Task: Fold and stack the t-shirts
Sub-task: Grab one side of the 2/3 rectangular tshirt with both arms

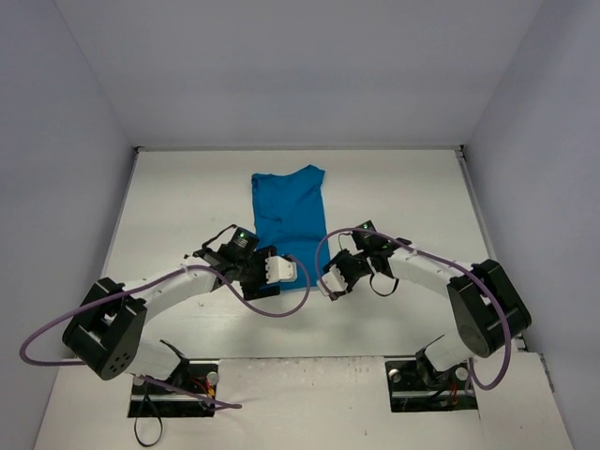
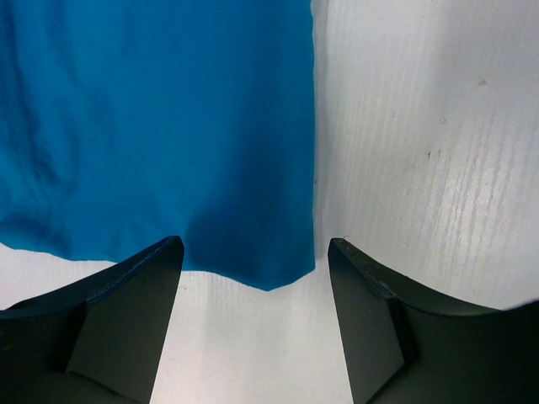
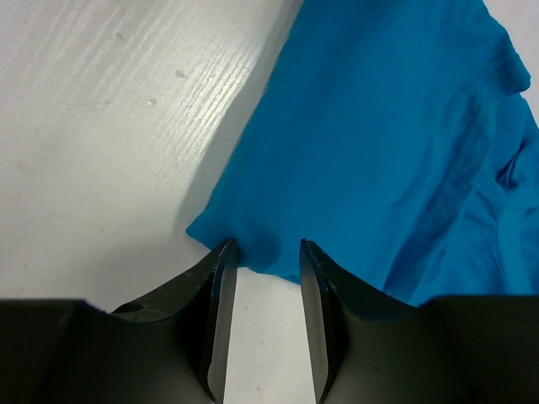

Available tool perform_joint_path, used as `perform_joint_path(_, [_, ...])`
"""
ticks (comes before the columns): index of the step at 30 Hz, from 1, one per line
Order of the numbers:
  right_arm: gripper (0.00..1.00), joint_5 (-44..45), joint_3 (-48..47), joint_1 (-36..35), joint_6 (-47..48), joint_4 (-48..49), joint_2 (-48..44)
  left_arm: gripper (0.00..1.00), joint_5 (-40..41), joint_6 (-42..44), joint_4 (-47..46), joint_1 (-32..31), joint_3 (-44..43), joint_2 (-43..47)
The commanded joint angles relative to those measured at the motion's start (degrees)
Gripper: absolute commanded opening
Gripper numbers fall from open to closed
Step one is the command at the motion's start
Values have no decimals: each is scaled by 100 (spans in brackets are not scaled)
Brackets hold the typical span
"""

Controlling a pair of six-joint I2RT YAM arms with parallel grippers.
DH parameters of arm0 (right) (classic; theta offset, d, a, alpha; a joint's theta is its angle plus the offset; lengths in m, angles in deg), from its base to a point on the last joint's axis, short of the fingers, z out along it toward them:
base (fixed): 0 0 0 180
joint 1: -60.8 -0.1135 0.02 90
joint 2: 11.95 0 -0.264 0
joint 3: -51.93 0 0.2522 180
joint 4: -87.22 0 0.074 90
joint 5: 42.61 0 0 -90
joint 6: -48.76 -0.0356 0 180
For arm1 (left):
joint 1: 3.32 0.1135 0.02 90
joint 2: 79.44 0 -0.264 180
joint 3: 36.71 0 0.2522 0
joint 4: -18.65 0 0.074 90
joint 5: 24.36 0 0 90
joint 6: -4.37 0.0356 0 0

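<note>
A bright teal-blue t-shirt (image 1: 289, 211) lies flat on the white table (image 1: 169, 206), folded into a long narrow strip running away from the arms. My left gripper (image 1: 272, 269) is at its near left corner, my right gripper (image 1: 332, 278) at its near right corner. In the left wrist view the jaws (image 2: 253, 244) stand wide open, with the shirt's (image 2: 168, 126) near corner just ahead between the fingers. In the right wrist view the gripper (image 3: 264, 246) is open with a narrower gap, and the shirt's (image 3: 379, 126) hem edge lies between the fingertips.
The table is boxed in by pale walls (image 1: 75, 141) on the left, back and right. The arm bases (image 1: 173, 384) sit at the near edge. Purple cables (image 1: 244, 300) loop beside both arms.
</note>
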Motion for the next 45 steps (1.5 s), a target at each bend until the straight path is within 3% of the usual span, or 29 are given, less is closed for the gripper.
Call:
perform_joint_path(1, [31,-170,35,-76,-174,317,28,66,-70,-58,-245,1,-120,27])
perform_joint_path(11, [32,-201,474,-151,-159,293,-360,66,-448,128,-275,29,361,557])
perform_joint_path(19, [40,-70,315,-231,-383,317,-193,66,-492,150,-269,29,304,230])
perform_joint_path(22, [36,-39,233,-240,-398,312,-88,64,-492,150,-170,29,148,70])
perform_joint_path(31, [1,89,24,-240,-300,315,219,32,-590,246,-130,170,37,-183])
perform_joint_path(36, [0,81,51,-240,-392,317,155,4,-772,212,-138,383,-5,-187])
perform_joint_path(45, [0,-127,225,-247,-1083,283,-763,0,-1189,310,30,477,226,566])
